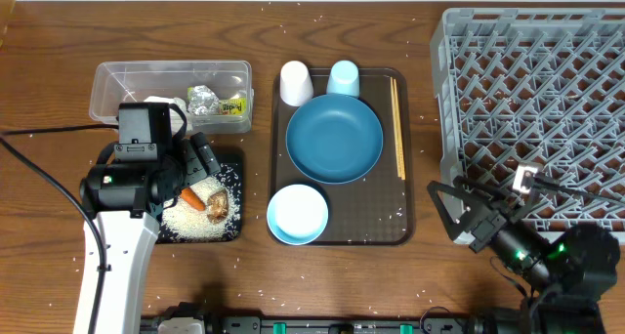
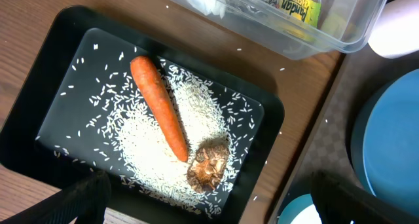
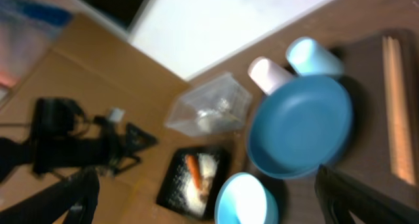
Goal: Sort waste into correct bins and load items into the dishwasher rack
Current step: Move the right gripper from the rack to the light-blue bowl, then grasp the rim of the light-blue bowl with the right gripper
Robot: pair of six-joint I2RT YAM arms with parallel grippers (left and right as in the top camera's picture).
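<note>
Carrot and rice lie in the black tray at our eight o'clock; our left hand and right hand both stand apart, empty.

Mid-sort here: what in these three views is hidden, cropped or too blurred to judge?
- Crumpled white napkin: overhead, mostly under the left arm; left wrist view crops it at the top edge.
- Shallow black rectangular tray: overhead, partly hidden by that arm.
- Thin wooden chopsticks: right wrist view, blurred; count unclear.
- Large grey plastic rack: overhead, cut off at the right edge.
</note>
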